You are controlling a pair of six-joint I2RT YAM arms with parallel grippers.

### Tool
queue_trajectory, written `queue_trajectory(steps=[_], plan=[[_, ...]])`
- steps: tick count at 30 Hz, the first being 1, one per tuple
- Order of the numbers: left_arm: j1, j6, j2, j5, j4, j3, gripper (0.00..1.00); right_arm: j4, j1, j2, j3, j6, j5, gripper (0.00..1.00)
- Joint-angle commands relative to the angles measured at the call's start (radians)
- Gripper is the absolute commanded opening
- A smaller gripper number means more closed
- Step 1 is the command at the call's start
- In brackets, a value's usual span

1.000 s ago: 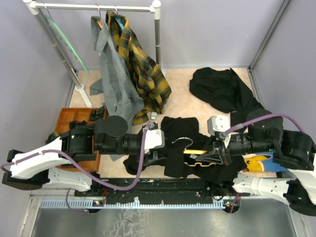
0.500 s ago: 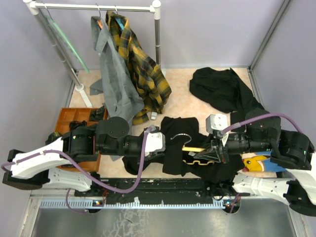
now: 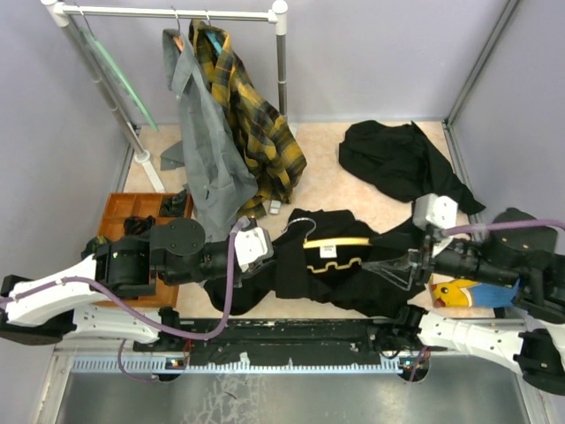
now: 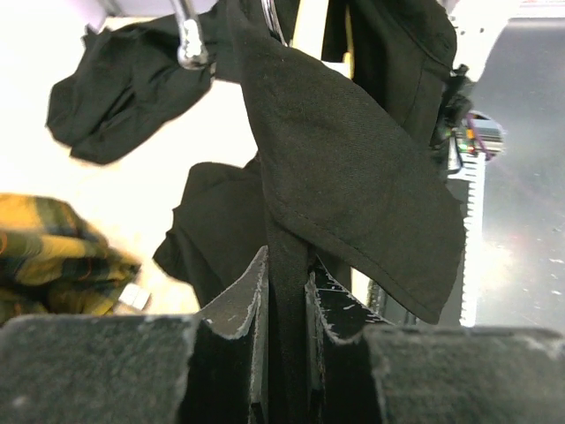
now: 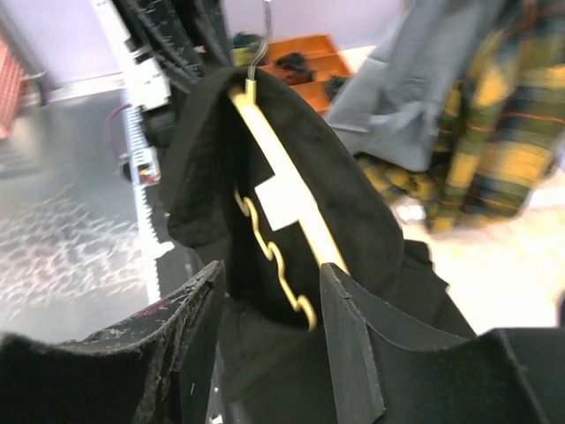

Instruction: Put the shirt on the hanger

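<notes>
On the left, the left hand [image 4: 284, 269] is pinched tight on a fold of the shirt [image 3: 353, 287]. The black cloth runs straight up out of its grip, taut. I take it the arm is acting as an anchor, holding one side of the garment steady while the hanger gets worked in. That arm reaches high and nearly flat above the front of the tabletop [image 3: 327, 190], forearm pointing right.

In the middle, the shirt is held up above the table near the front edge, and the hanger [image 3: 340, 241] sits in its neck opening. The yellow bar runs past the white label [image 5: 278, 201], and the metal hook [image 4: 188, 42] pokes out on the left-hand side. The cloth is draped loosely over the bar, and the shoulders don't look seated to me.

On the right, the right hand [image 5: 269, 283] has its fingers spread apart with nothing gripped between them. It points at the collar from just beside the shirt. That arm stretches leftward, high and level, seemingly lined up for a fresh hold.
</notes>
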Motion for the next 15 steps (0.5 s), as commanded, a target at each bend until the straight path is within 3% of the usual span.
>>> queue_trajectory(steps=[1, 6, 15], plan=[[0.007, -0.059, -0.008, -0.153, 0.050, -0.011, 0.00, 0.074, -0.001, -0.061, -0.041, 0.074, 0.303, 0.48], [0.007, -0.081, 0.018, -0.142, 0.072, -0.014, 0.00, 0.051, -0.001, -0.094, -0.093, 0.124, 0.607, 0.57], [0.007, -0.153, 0.114, -0.286, 0.034, 0.031, 0.00, -0.010, -0.001, -0.062, -0.092, 0.284, 0.802, 0.56]])
